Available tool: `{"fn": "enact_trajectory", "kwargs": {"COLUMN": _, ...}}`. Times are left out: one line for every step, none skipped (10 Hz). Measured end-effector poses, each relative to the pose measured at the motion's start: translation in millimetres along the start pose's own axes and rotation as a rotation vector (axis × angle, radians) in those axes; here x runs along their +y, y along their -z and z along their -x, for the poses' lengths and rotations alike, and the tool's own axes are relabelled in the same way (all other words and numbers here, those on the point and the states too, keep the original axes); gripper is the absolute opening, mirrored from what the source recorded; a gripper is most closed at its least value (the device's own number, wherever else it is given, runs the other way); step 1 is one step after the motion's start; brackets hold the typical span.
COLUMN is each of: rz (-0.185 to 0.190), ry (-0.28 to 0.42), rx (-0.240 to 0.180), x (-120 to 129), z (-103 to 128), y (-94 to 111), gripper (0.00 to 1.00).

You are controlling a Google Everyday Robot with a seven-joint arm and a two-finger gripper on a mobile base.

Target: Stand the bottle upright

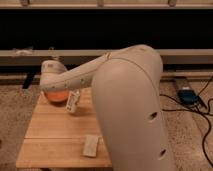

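Observation:
The small white bottle (pixel 73 102) is over the back part of the wooden table (pixel 50 132), just right of the orange bowl (pixel 56 95). It is close to upright, leaning slightly. My white arm (pixel 127 100) reaches from the right foreground to the back left and bends down at the wrist (pixel 51 75). The gripper (pixel 76 93) is at the bottle's top end, mostly hidden behind the arm. I cannot tell whether the bottle's base touches the table.
A flat beige rectangular block (pixel 90 145) lies near the table's front edge. A blue device (pixel 187 95) and black cables (pixel 202 107) lie on the floor at the right. A dark shelf and a rail (pixel 30 56) run behind the table.

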Motion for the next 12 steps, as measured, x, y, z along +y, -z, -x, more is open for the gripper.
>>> {"fn": "enact_trajectory", "kwargs": {"rz": -0.001, "ry": 0.009, "rx": 0.024, "x": 0, "z": 1, "y": 2, "gripper": 0.03}}
{"fn": "enact_trajectory", "kwargs": {"rz": -0.003, "ry": 0.020, "rx": 0.053, "x": 0, "z": 3, "y": 4, "gripper": 0.03}}
{"fn": "enact_trajectory", "kwargs": {"rz": -0.007, "ry": 0.028, "rx": 0.079, "x": -2, "z": 5, "y": 6, "gripper": 0.03}}
{"fn": "enact_trajectory", "kwargs": {"rz": -0.016, "ry": 0.038, "rx": 0.108, "x": -5, "z": 7, "y": 10, "gripper": 0.03}}
{"fn": "enact_trajectory", "kwargs": {"rz": -0.021, "ry": 0.046, "rx": 0.132, "x": -6, "z": 8, "y": 13, "gripper": 0.03}}
{"fn": "enact_trajectory", "kwargs": {"rz": -0.024, "ry": 0.050, "rx": 0.153, "x": -6, "z": 7, "y": 15, "gripper": 0.03}}
{"fn": "enact_trajectory", "kwargs": {"rz": -0.030, "ry": 0.061, "rx": 0.175, "x": -8, "z": 10, "y": 18, "gripper": 0.03}}
{"fn": "enact_trajectory", "kwargs": {"rz": -0.038, "ry": 0.078, "rx": 0.198, "x": -11, "z": 15, "y": 22, "gripper": 0.03}}
{"fn": "enact_trajectory", "kwargs": {"rz": -0.043, "ry": 0.087, "rx": 0.211, "x": -13, "z": 18, "y": 24, "gripper": 0.04}}
{"fn": "enact_trajectory", "kwargs": {"rz": -0.048, "ry": 0.099, "rx": 0.225, "x": -14, "z": 20, "y": 26, "gripper": 0.13}}
{"fn": "enact_trajectory", "kwargs": {"rz": -0.052, "ry": 0.107, "rx": 0.233, "x": -15, "z": 23, "y": 28, "gripper": 0.21}}
{"fn": "enact_trajectory", "kwargs": {"rz": -0.057, "ry": 0.115, "rx": 0.248, "x": -15, "z": 25, "y": 30, "gripper": 0.31}}
